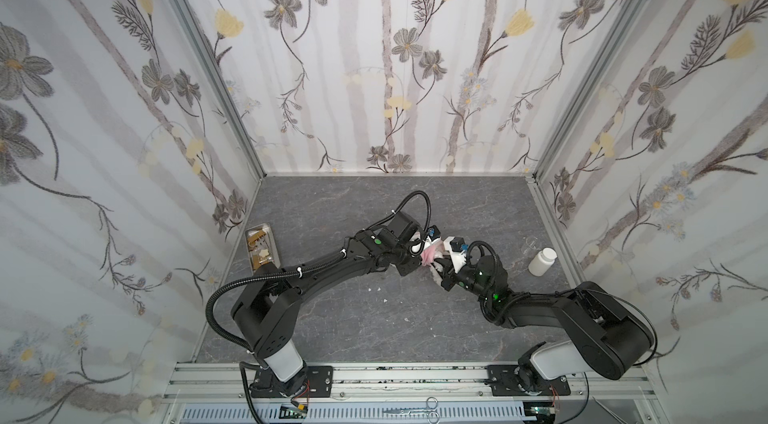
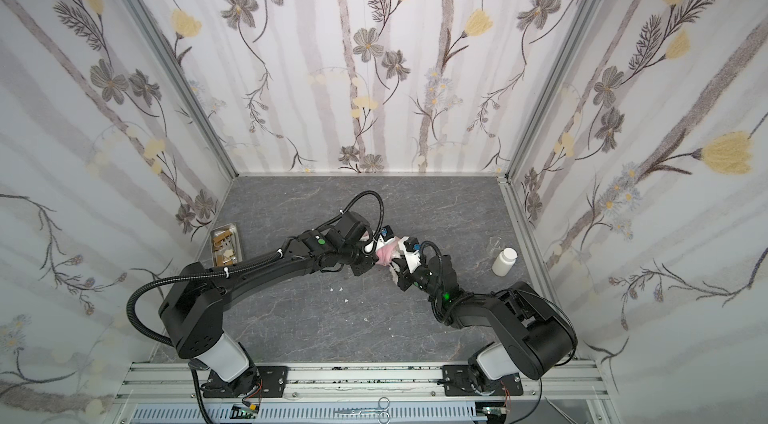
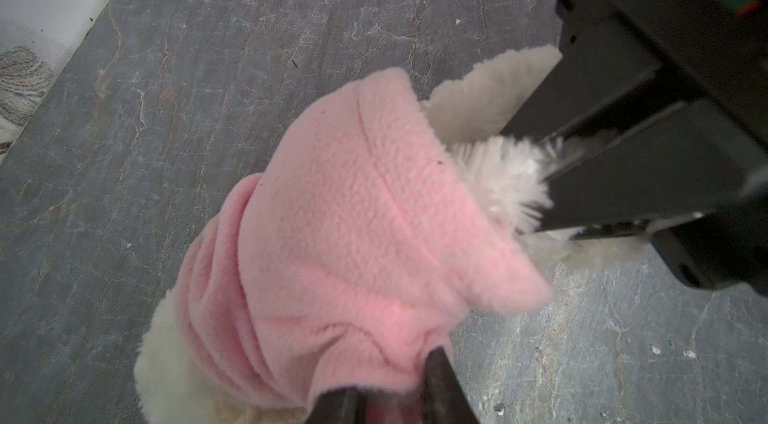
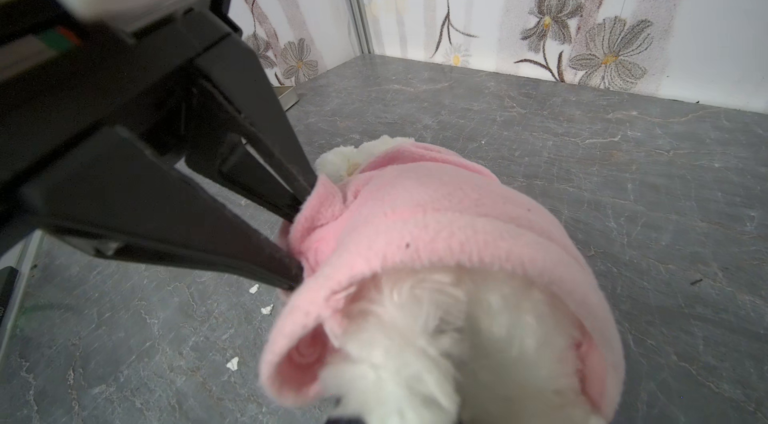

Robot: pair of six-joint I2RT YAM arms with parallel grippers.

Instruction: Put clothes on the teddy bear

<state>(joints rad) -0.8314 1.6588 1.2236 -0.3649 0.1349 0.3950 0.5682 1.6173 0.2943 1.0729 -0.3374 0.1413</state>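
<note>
Slippage of the pink hoodie (image 3: 353, 214) from the narrow pinch of the left gripper (image 4: 300, 239) is risked if it is tugged hard over the teddy bear (image 4: 436, 338), held by its fur in the closed right gripper (image 3: 532, 176) near the middle of the counter (image 3: 208, 68).

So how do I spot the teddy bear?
Find the middle of the grey table, where the left claw and right claw meet. Between them is the teddy bear: fluffy white, half inside a pink hoodie, the only furry thing there.
</note>
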